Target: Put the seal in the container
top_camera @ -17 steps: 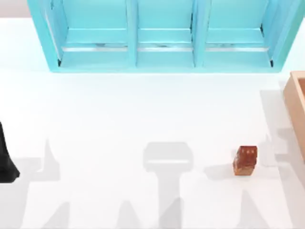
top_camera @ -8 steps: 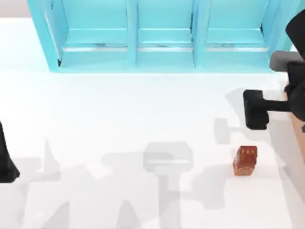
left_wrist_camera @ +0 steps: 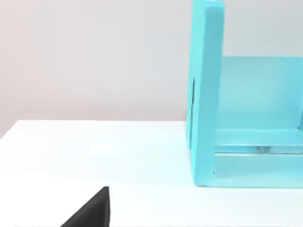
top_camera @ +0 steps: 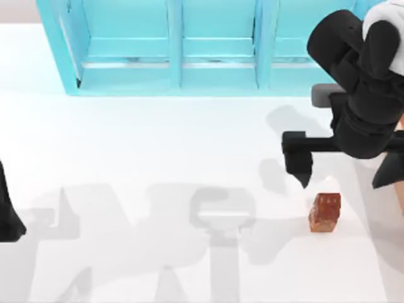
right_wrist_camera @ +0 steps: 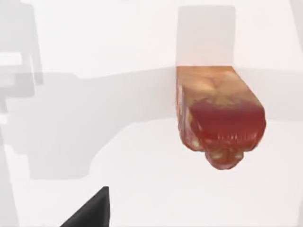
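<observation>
Seal (top_camera: 324, 212): stood free on the table near its right edge, ungrasped.
Right gripper (top_camera: 344, 169): hovered just above it, jaws apart for the pick.
Left arm (top_camera: 7, 208): parked at the left edge, jaws' state impossible to tell.

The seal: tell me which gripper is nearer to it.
Right. The right gripper hovers just beside the seal, toward the shelf; the left gripper sits parked at the table's far left edge.
</observation>
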Motion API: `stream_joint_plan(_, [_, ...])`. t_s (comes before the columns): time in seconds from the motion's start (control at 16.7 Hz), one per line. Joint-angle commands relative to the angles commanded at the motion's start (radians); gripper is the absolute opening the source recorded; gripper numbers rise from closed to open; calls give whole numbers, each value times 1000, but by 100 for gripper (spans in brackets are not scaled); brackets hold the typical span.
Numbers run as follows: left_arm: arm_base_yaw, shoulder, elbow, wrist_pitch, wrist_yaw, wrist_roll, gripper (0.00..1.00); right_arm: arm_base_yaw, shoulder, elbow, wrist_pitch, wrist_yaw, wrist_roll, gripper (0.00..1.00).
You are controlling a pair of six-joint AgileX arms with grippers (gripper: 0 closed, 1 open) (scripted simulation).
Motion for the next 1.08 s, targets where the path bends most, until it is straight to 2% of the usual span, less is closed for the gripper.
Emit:
stream_joint_plan(0.36, [0,0,0,0,0,0,100,-3,4,-15,19,0,-1,100])
stream_joint_plan(0.84, [0,0,0,0,0,0,100,3,115,-225,347,0,4,100])
stream_joint_plan(1.08, [0,0,0,0,0,0,100,3,127,-256,384,1,5,100])
